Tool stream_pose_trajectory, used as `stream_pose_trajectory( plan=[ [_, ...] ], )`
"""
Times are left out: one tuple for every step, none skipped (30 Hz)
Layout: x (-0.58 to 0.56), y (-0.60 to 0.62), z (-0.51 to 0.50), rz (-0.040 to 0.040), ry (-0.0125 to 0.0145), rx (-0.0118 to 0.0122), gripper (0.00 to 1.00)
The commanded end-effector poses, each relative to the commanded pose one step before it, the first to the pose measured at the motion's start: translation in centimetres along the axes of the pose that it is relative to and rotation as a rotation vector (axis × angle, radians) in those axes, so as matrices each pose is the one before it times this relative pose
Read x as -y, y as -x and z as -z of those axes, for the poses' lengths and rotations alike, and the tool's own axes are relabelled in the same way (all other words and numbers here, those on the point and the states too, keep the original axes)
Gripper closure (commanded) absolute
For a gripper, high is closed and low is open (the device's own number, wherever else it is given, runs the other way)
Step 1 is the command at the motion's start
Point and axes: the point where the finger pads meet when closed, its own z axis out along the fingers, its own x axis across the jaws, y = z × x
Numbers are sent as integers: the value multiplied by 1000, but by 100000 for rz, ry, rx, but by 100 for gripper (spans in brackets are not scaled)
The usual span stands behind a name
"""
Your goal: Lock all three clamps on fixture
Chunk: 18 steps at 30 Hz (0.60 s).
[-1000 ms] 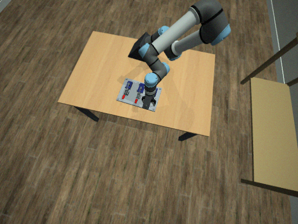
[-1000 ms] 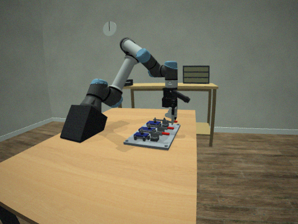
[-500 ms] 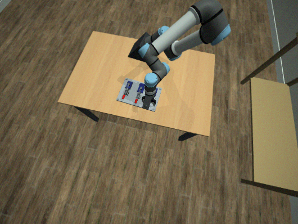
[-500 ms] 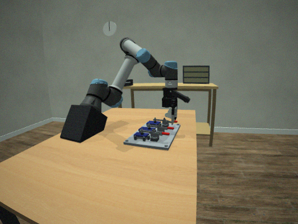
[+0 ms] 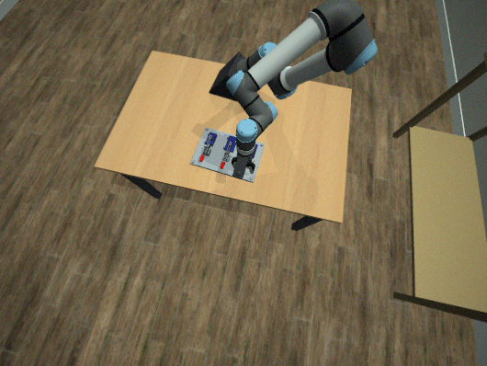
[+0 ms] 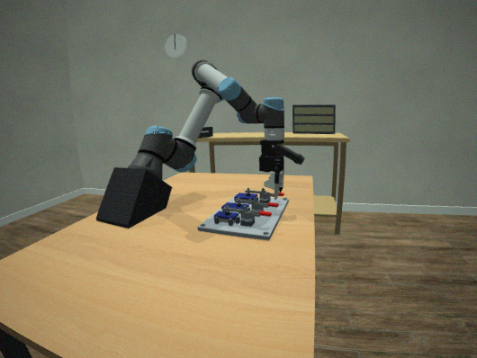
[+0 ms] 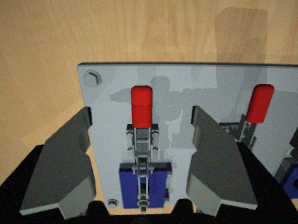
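Note:
A grey fixture plate [image 5: 212, 166] [image 6: 265, 228] [image 7: 108, 100] lies on the wooden table and carries three toggle clamps with red handles and blue parts. My gripper [image 5: 239, 173] [image 6: 276, 191] [image 7: 142, 107] is open and hangs just above the far-end clamp. Its two grey fingers stand on either side of that clamp without touching it. In the wrist view this clamp's red handle [image 7: 141, 105] lies along the plate, with its blue part [image 7: 161, 183] below. The middle clamp's handle [image 7: 260, 102] [image 6: 272, 204] [image 5: 223, 165] lies the same way. The third clamp [image 5: 207, 149] [image 6: 229, 217] is at the other end.
The robot's black base [image 6: 132, 195] [image 5: 227, 78] stands at the back of the table [image 5: 152, 115] [image 6: 135, 288]. A second table [image 6: 274, 137] with a small drawer box [image 6: 313, 119] stands behind, off to the side.

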Motion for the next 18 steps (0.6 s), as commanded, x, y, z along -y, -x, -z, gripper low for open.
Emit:
stream_pose_trajectory(
  plan=[
    [38, -4, 1048, 27, -114, -22, 42],
    [0, 0, 1000, -1, 1, 0, 42],
    [0, 0, 1000, -1, 1, 0, 42],
    [0, 0, 1000, -1, 1, 0, 42],
    [0, 0, 1000, -1, 1, 0, 42],
    [0, 0, 0, 0, 0, 0, 42],
    [0, 0, 0, 0, 0, 0, 42],
    [0, 0, 0, 0, 0, 0, 42],
    [0, 0, 0, 0, 0, 0, 42],
    [0, 0, 0, 0, 0, 0, 42],
    [0, 0, 0, 0, 0, 0, 42],
    [0, 0, 0, 0, 0, 0, 42],
    [0, 0, 0, 0, 0, 0, 42],
    [0, 0, 0, 0, 0, 0, 42],
    [0, 0, 0, 0, 0, 0, 42],
    [0, 0, 0, 0, 0, 0, 42],
    [0, 0, 0, 0, 0, 0, 42],
    [28, 4, -265, -17, -122, -49, 42]
  ],
)
